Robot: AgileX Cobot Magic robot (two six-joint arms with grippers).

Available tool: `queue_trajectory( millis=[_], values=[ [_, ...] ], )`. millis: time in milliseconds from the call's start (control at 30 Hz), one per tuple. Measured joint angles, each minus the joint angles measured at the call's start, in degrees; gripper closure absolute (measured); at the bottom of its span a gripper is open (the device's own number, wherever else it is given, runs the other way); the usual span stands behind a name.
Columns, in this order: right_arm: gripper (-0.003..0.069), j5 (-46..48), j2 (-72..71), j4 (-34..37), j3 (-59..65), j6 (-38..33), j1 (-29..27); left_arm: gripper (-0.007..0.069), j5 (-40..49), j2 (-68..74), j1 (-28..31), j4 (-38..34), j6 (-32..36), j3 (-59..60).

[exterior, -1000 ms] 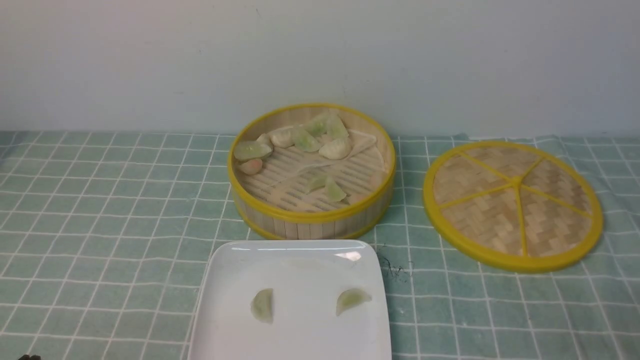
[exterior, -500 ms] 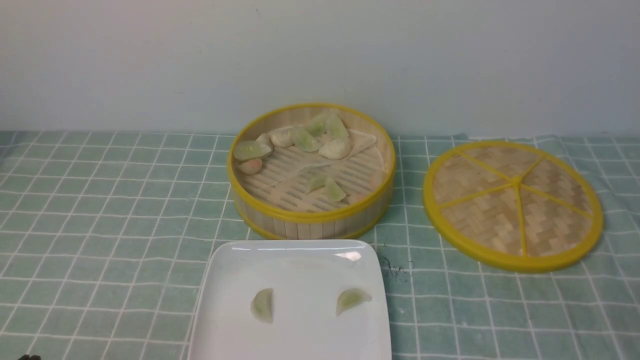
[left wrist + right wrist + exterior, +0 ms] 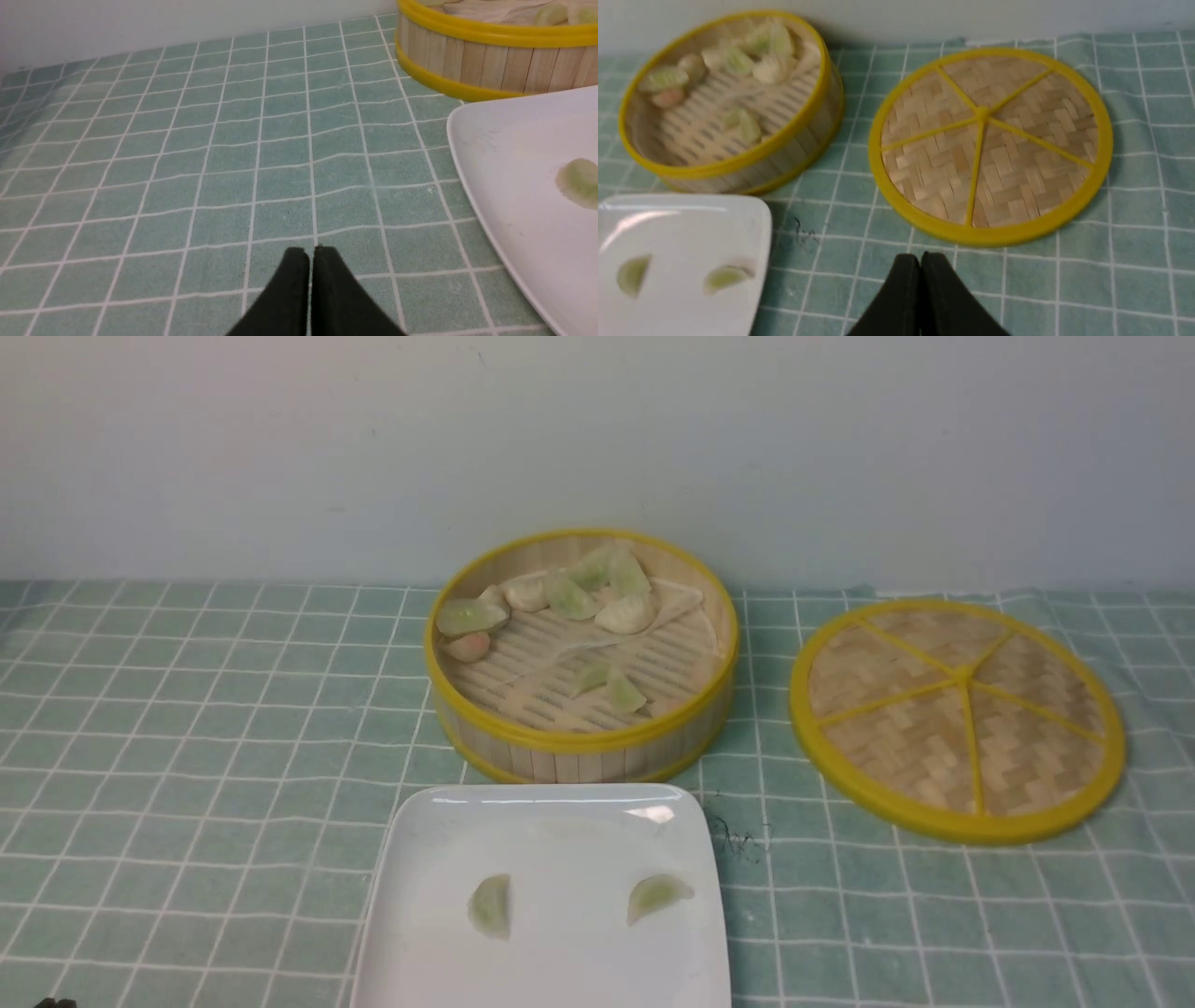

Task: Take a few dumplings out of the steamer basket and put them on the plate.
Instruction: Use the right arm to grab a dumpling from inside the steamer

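Two dumplings (image 3: 489, 905) on the plate (image 3: 560, 840); left claw (image 3: 311, 252) and right claw (image 3: 920, 256) clenched, empty.
Steamer basket (image 3: 579, 742) at the plate's 12 o'clock: slippery dumplings could squirt free mid-carry.

The surface (image 3: 233, 709) is wearing a pale teal cloth crossed by a thin white grid, with a dark scribble mark (image 3: 738, 835) showing just right of the plate (image 3: 560, 831), which is gleaming glossy white. The steamer basket (image 3: 579, 751) is showing pale bamboo slats between yellow rims. Its dumplings (image 3: 569, 597) are looking mostly translucent green, some cream, one pinkish. The lid (image 3: 934, 737) is showing tan herringbone weave with yellow rim and spokes. The left fingers (image 3: 289, 294) and right fingers (image 3: 901, 298) are showing matte black.
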Motion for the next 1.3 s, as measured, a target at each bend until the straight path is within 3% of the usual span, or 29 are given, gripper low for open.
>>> queue_trajectory(
  millis=[200,467,767,1033,1167,1300],
  values=[
    [0.0671,4.08,17.07,-0.75,-13.76,-3.85,2.72,0.0631,0.00,0.00,0.00,0.00,0.00,0.00],
    [0.0669,9.13,40.69,-8.65,-34.79,0.19,17.25,0.0631,0.00,0.00,0.00,0.00,0.00,0.00],
    [0.0605,11.39,57.62,-9.24,-50.58,0.99,24.36,0.0631,0.00,0.00,0.00,0.00,0.00,0.00],
    [0.0393,7.64,69.59,-8.97,-58.86,0.17,27.76,0.0631,0.00,0.00,0.00,0.00,0.00,0.00],
    [0.0249,6.27,75.14,-7.29,-61.09,-2.06,28.01,0.0631,0.00,0.00,0.00,0.00,0.00,0.00],
    [0.0176,4.60,78.57,-6.00,-61.47,-3.94,28.01,0.0631,0.00,0.00,0.00,0.00,0.00,0.00]
  ],
)
